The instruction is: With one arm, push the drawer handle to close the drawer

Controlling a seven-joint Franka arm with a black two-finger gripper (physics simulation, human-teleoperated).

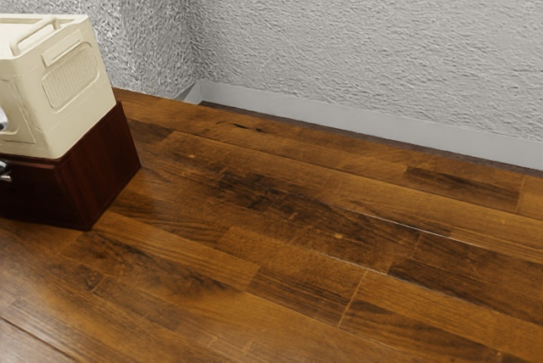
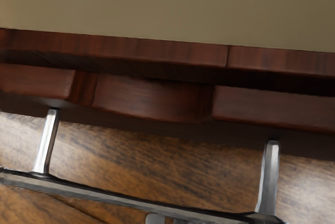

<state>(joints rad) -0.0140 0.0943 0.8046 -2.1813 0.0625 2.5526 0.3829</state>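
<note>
Handle position: The drawer handle (image 2: 131, 200) is across the drawer front (image 2: 149, 97), on its outer side; in the exterior view, metal fittings show at the far left, on the cabinet's near face.
Handle from gripper: Judged directly ahead of the gripper and close; contact cannot be confirmed. A small pale metal piece (image 2: 155, 219) is just beside the bar, on the side away from the drawer front, and may belong to the hand.
Long axis: The bar runs lengthwise along the drawer front, so the closing push should go across it, toward the cabinet (image 1: 112, 168), probably from near to far.
Arm: Single arm; no choice of side arises.
Gripper state: Cannot be determined from either view.
Handle appearance: Slim grey metal bar, dark along one edge, carried on two bright posts (image 2: 47, 140).
Drawer: Red-brown wood with a curved middle section; a dark gap below the cabinet top (image 2: 120, 44) suggests it is partly open. Extent not established.
Load: Cream crate (image 1: 72, 92) on top of the cabinet.
Risk: An off-centre push could skew the drawer or slip along the bar.
</note>
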